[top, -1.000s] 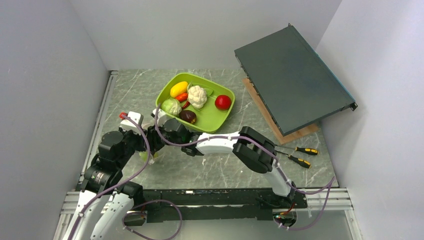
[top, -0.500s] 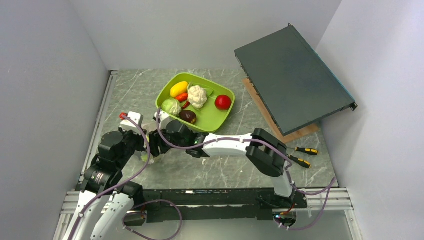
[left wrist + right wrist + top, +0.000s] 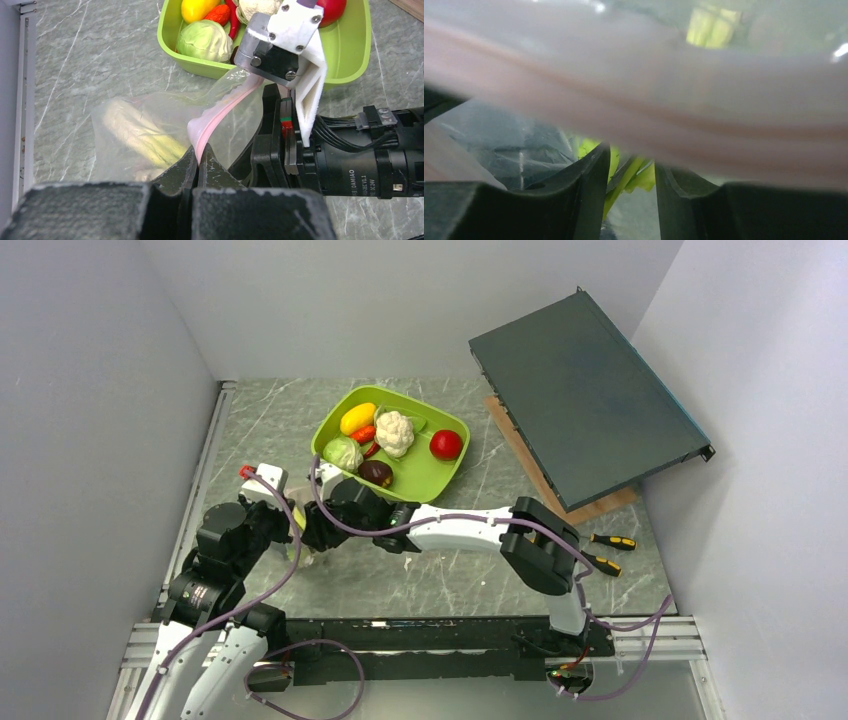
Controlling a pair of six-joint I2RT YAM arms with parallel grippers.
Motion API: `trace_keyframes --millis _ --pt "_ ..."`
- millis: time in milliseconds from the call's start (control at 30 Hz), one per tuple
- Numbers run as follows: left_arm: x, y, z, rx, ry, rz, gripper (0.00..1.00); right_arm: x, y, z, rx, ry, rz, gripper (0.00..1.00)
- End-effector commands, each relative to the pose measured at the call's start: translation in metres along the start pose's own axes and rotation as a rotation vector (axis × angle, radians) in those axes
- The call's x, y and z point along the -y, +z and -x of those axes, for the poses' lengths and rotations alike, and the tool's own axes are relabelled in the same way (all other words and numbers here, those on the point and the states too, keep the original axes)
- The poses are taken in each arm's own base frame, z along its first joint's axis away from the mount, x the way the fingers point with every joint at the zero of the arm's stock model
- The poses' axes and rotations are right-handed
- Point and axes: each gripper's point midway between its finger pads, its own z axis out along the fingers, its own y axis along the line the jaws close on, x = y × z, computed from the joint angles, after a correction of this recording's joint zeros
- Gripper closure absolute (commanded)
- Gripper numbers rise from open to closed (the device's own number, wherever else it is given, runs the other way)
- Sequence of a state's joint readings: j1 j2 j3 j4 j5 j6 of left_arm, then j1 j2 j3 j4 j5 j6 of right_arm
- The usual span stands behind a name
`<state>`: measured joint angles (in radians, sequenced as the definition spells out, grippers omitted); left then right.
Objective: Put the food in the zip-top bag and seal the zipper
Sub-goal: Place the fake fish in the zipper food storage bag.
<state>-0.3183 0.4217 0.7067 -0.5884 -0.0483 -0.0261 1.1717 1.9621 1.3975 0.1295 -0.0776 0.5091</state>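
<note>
One piece of food, a pale leafy toy stalk (image 3: 140, 137), lies inside the clear crinkly zip-top bag (image 3: 235, 115), which rests on the grey marbled table (image 3: 75, 60) just in front of the lime-green plastic tray (image 3: 350, 60). Waiting in that tray are a yellow fruit (image 3: 197, 7), orange carrot (image 3: 217, 14), green cabbage (image 3: 205, 42), white cauliflower (image 3: 395, 432), red tomato (image 3: 446, 444) and dark purple aubergine (image 3: 376, 473), so I judge loading barely begun and sealing far off. Clenched on the bag's pink zipper strip (image 3: 220, 112), the left gripper (image 3: 199, 162) holds the mouth raised; whether the right gripper (image 3: 631, 160) pinches the strip's far end, I cannot tell
</note>
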Motion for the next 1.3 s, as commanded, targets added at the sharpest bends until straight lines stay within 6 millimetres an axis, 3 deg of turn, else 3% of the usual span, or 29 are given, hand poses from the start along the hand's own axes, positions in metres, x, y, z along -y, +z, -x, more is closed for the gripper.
trace_keyframes --millis 0,133,167,333,567,733,867,1033,1267 --pt "0.003 0.002 0.014 0.055 0.009 -0.021 1.0 -0.012 0.008 0.015 0.035 0.019 0.028 0.7" --pt "0.005 0.003 0.014 0.048 0.012 -0.03 1.0 -0.027 0.019 0.022 0.056 0.087 0.096 0.98" --pt "0.005 0.003 0.013 0.047 0.011 -0.032 1.0 -0.031 0.021 0.025 0.069 0.119 0.11 1.0" --pt "0.005 0.004 0.013 0.048 0.01 -0.032 1.0 -0.024 0.024 0.044 0.243 0.272 0.085 1.0" --pt "0.006 0.003 0.014 0.052 0.009 -0.033 1.0 -0.01 0.003 0.083 0.468 0.431 0.072 1.0" --pt "0.005 0.002 0.015 0.057 0.009 -0.032 1.0 0.002 0.004 0.092 0.518 0.505 0.046 1.0" --pt "0.001 0.002 0.014 0.053 0.004 -0.008 1.0 0.0 0.012 0.096 0.521 0.527 0.066 1.0" --pt "0.0 0.001 0.015 0.06 0.004 -0.001 1.0 -0.007 0.025 0.077 0.434 0.452 0.097 1.0" --pt "0.004 0.004 0.014 0.048 0.01 -0.025 1.0 -0.011 0.051 0.004 0.131 0.261 0.127 1.0"
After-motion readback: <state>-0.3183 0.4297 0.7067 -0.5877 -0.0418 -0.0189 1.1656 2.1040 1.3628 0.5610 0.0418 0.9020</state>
